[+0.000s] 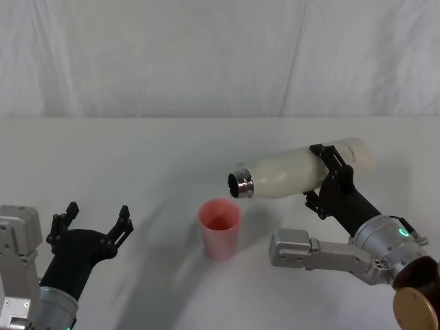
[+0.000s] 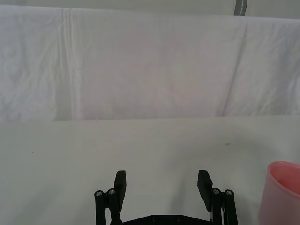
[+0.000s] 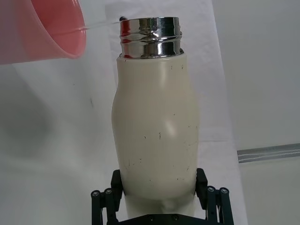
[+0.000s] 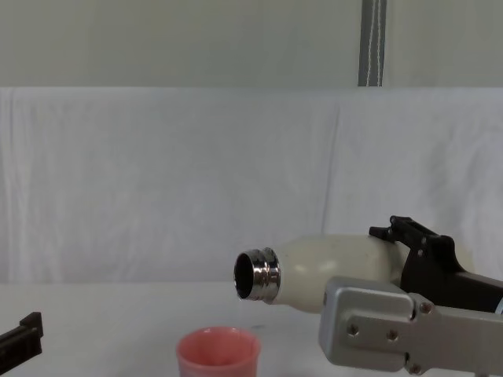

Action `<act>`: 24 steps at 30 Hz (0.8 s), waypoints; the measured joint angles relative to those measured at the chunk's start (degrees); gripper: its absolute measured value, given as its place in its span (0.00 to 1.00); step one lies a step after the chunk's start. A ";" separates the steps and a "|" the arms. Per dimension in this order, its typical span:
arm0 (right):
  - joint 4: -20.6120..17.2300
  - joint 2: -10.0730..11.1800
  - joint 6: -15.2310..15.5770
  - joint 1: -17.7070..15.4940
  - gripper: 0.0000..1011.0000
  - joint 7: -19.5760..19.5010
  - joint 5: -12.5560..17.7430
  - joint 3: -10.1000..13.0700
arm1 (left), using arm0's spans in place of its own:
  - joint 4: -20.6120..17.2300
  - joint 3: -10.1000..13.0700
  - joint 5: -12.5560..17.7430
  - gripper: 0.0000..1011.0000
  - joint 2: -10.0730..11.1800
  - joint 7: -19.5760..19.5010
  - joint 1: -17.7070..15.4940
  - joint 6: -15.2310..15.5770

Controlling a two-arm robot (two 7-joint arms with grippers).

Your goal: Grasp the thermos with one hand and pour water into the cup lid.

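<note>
bright even light, soft faint shadows on table (image 1: 137,158), glare on thermos (image 3: 154,140) neck.

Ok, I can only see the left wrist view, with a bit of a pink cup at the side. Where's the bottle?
Observer: The right tool holds the thermos in the air, tipped almost level.
Operator: Is its mouth pointing at the cup?
Observer: Yes. In the chest view the open steel mouth is above the cup lid, a little to its right, not touching it.
Operator: And where's my tool from the cup?
Observer: The left tool hovers open to the cup lid's left, nearer the robot.
</note>
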 joint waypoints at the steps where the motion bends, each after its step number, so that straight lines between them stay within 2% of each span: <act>1: 0.00 0.00 0.00 0.00 0.94 0.00 0.00 0.00 | 0.00 0.00 0.00 0.99 0.00 0.00 0.00 0.00; 24: -0.01 0.11 -0.04 0.23 0.94 -0.01 -0.14 -0.08 | 0.00 0.00 0.00 0.99 0.00 0.00 0.00 0.00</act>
